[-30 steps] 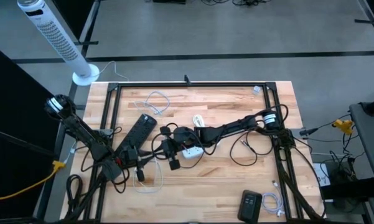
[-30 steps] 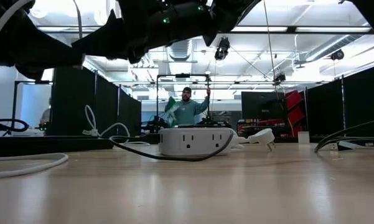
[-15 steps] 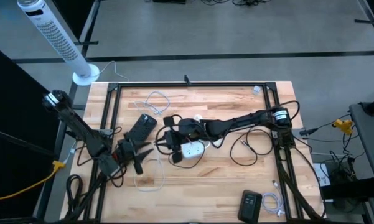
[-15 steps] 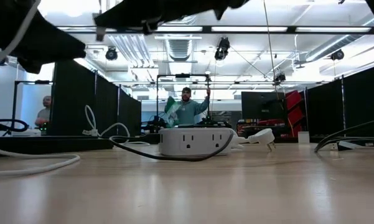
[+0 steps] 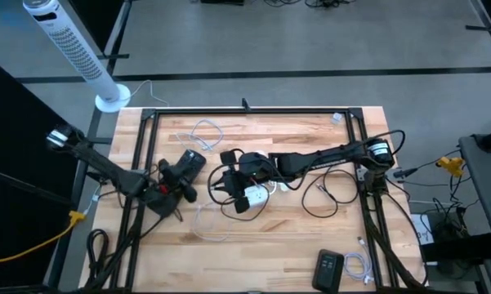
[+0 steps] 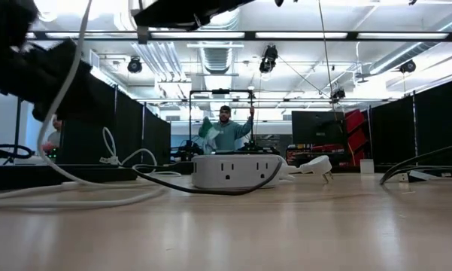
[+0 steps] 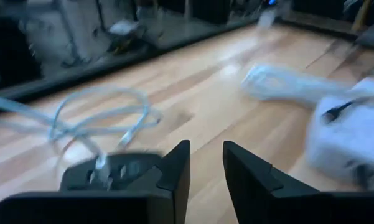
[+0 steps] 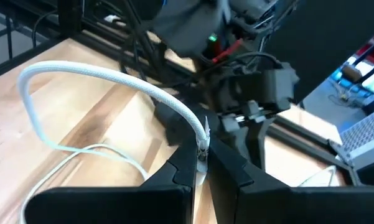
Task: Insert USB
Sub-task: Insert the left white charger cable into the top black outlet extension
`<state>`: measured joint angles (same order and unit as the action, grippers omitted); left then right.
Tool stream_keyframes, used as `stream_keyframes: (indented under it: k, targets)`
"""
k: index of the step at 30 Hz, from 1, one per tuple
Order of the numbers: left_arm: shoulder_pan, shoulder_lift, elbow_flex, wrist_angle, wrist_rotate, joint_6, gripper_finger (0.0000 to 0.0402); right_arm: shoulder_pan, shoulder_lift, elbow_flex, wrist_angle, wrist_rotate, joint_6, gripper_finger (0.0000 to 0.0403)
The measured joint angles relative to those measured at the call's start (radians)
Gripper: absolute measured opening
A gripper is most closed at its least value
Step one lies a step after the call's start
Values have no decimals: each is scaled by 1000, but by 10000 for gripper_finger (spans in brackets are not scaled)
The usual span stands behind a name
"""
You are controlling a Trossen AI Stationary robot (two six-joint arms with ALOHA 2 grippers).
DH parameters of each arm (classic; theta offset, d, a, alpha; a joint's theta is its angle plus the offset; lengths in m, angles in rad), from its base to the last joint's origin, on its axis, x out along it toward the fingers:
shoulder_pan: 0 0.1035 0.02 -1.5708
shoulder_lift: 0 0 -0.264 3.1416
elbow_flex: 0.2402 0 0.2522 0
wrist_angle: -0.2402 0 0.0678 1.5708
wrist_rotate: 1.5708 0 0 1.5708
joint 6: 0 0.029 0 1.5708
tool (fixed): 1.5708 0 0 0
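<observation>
- Here the right pincer [image 8: 202, 163] is closed on the plug end of a white braided USB cable [image 8: 106, 78], which arcs away from its fingertips and trails down onto the desk [image 8: 81, 134].
- In the high view the right pincer [image 5: 229, 181] sits near the middle of the desk [image 5: 310, 237], just beside the white power strip [image 5: 252, 195], with black cords looped around it.
- The left pincer [image 7: 205, 163] has a narrow gap between its fingers, and nothing is seen between them.
- From above, the left pincer [image 5: 182, 171] lies over the left part of the desk, close to a black power strip [image 5: 189, 162] and well short of the white one.
- Past the left pincer's fingers a loose loop of pale cable [image 7: 93, 118] lies on the wood, and the white power strip [image 7: 351, 137] shows blurred beyond.
- In the low view the white power strip [image 6: 237, 171] stands on the desk with a dark cord draped across its front; a person [image 6: 224, 134] stands in the room behind.
</observation>
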<state>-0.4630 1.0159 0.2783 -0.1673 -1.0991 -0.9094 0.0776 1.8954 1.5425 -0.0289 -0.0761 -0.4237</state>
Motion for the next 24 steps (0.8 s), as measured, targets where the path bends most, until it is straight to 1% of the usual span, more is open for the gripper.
stream_keyframes:
  k: [4,9,12,16,19,24]
  targets:
    - [103,17,0,-52,86,-1,62,1,0,-1,-19,-1,16,12]
    - [197,21,13,-132,248,3,28,1,0,-1,-26,-1,38,12]
    - [243,25,70,-237,279,12,5,0,5,-1,-19,0,57,12]
    - [292,42,162,-415,291,3,1,0,5,-1,-19,16,70,12]
    - [324,58,203,-487,365,-5,0,1,5,-2,-19,24,84,12]
    - [367,91,182,-534,498,-73,0,1,5,-27,-26,24,92,12]
